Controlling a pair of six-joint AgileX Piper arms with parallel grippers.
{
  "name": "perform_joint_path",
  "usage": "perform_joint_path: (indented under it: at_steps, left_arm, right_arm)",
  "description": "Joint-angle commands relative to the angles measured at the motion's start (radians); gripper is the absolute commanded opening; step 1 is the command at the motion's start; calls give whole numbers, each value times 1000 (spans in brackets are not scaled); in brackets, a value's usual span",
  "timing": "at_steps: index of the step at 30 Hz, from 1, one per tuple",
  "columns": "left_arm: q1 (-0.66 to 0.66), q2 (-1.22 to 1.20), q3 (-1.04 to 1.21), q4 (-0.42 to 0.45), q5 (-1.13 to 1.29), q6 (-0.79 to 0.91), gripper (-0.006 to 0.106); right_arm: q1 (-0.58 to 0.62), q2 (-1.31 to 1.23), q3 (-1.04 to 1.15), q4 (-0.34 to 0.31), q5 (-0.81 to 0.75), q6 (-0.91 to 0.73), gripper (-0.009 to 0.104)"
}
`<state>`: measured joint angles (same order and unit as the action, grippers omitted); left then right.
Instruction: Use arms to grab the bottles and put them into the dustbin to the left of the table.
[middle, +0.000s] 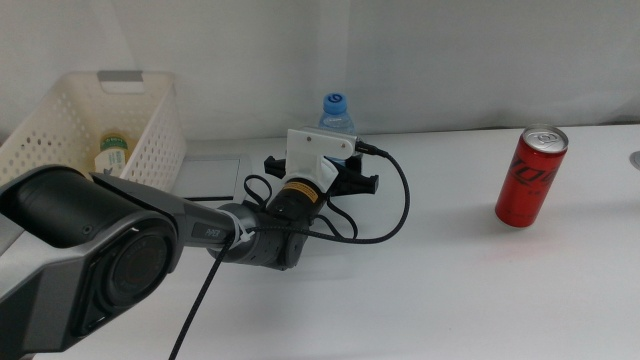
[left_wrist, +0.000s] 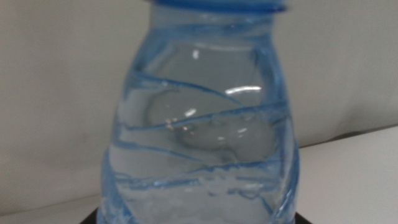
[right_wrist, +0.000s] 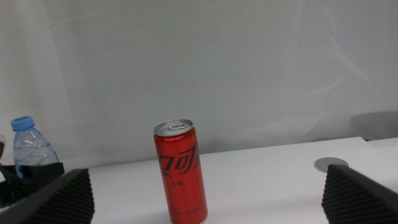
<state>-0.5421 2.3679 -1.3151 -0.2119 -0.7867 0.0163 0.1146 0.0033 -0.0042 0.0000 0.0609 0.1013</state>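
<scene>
- Reaching from my left, the left gripper (middle: 345, 160) sits around the blue-capped clear bottle (middle: 337, 110) at the table's (middle: 450, 290) back; I cannot tell whether its jaws pinch.
- Right gripper (right_wrist: 205, 199) waits spread wide, facing the upright red soda can (middle: 531, 175).
- Yellow bottle (middle: 112, 150) lies in the dustbin (middle: 60, 125).

Count: 2 bottles – 1 clear blue-capped (middle: 337, 110), 1 yellow-liquid in the dustbin (middle: 112, 150). 1 red can (middle: 531, 175). 1 white dustbin (middle: 60, 120). 2 grippers: left (middle: 322, 172), right (right_wrist: 205, 196).

Red can (right_wrist: 181, 173): black stylized script, illegible. Arm (middle: 215, 232): tiny white mark, unreadable.
</scene>
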Motion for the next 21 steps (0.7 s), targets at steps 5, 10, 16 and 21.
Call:
perform_joint_path:
  at_steps: [5, 10, 16, 21]
  left_arm:
    - [24, -1, -8, -13, 60, 2, 0]
    - [26, -5, -8, -6, 71, 2, -3]
    - [33, -91, -8, -6, 131, 37, -3]
    - [52, -212, -8, -8, 232, 124, -3]
  right_arm:
    - [-5, -31, 38, -7, -16, -4, 103]
    - [-5, -31, 38, -7, -16, -4, 103]
    - [-5, -31, 38, -7, -16, -4, 103]
    - [-5, -31, 38, -7, -16, -4, 103]
